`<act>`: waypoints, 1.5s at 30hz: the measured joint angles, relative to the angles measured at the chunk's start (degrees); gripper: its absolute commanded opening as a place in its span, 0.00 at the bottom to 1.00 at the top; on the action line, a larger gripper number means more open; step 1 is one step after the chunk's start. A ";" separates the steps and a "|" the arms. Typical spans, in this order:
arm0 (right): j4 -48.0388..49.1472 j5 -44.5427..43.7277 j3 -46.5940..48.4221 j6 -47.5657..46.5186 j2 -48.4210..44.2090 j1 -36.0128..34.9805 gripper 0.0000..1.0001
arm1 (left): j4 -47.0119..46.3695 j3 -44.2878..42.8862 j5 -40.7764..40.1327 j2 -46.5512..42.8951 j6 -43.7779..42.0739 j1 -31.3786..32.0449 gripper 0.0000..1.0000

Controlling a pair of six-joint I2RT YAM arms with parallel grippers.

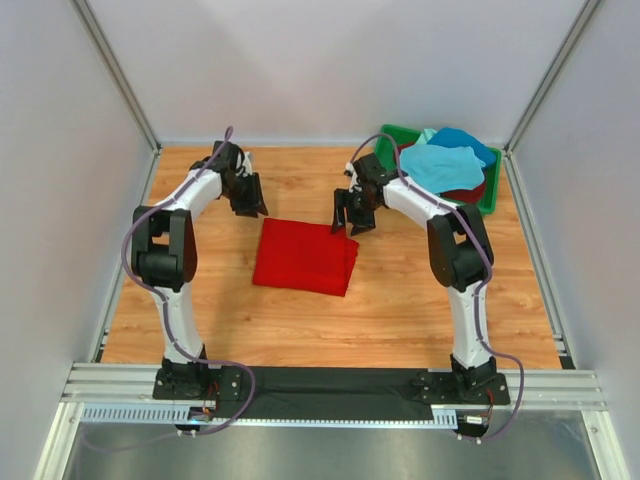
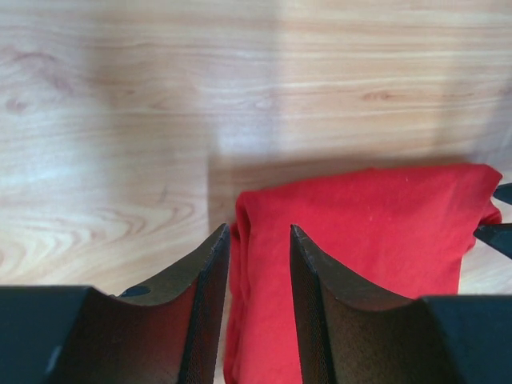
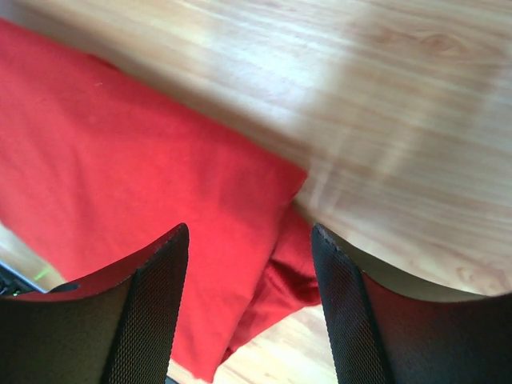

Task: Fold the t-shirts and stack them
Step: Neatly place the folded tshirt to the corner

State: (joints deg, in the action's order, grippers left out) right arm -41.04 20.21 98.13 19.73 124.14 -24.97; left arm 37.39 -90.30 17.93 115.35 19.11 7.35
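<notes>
A bright red t-shirt lies folded into a rectangle on the wooden table. My left gripper is open and empty, above and just behind the shirt's back left corner. My right gripper is open and empty over the shirt's back right corner. The light turquoise t-shirt, the blue t-shirt and the dark red t-shirt lie piled in the green bin at the back right.
White walls and metal posts enclose the table on three sides. The green bin sits against the back right corner. A black mat runs along the near edge between the arm bases.
</notes>
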 measured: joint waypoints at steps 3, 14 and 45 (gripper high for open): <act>-0.63 0.04 1.29 -0.76 2.08 0.31 0.63 | 0.11 -1.36 0.59 1.84 -0.07 0.00 0.43; -2.05 1.57 6.40 -1.73 6.34 0.42 0.43 | 0.26 -3.19 3.28 4.63 -0.02 0.00 0.29; -8.94 -5.81 -12.07 15.41 -14.29 -2.45 0.01 | 7.17 -8.96 1.22 5.31 1.16 3.13 0.00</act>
State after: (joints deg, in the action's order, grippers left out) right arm -49.98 14.39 86.06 35.14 109.84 -27.42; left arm 44.56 -99.26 19.16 120.66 20.27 10.48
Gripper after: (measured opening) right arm 0.014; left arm 0.003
